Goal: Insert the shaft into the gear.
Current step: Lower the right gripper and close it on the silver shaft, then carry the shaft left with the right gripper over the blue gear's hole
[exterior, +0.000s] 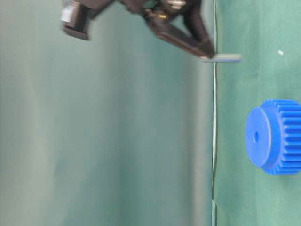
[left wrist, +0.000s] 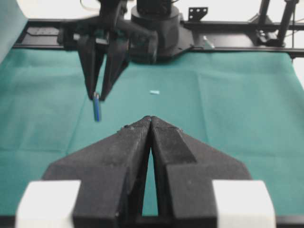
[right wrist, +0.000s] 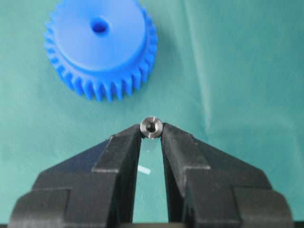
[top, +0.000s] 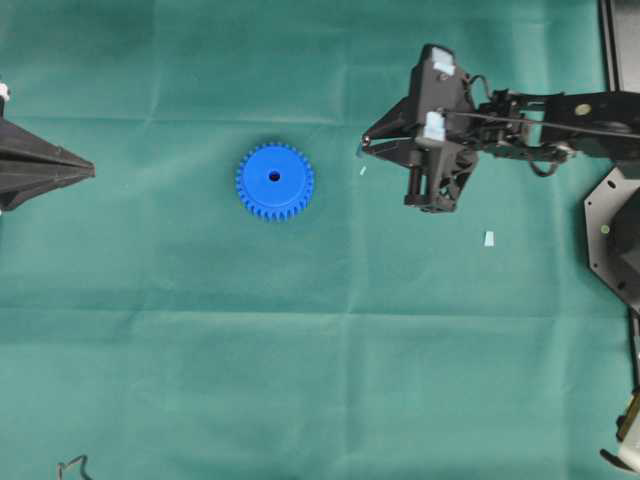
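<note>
Shaft: pinched at the tips of the right end effector, lifted off the table. Gear: flat, at eleven o'clock overhead. Left end effector: clenched, empty. Step: carry; next, align shaft over centre hole.

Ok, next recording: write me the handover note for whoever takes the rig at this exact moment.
Right pincer: shut on the shaft, pinched at the fingertips. In the left wrist view the shaft hangs from the tips, off the cloth.
Left pincer: shut, holding nothing, parked at the left edge of the overhead view.
Gear: lies flat on the green cloth mid-table, centre hole up, nothing in the hole.
Done: shaft grasped and raised.
Left: carry the shaft over the gear's hole, line it up, push it in, let go.
Stray bits: a small pale scrap on the cloth; ignore.
</note>
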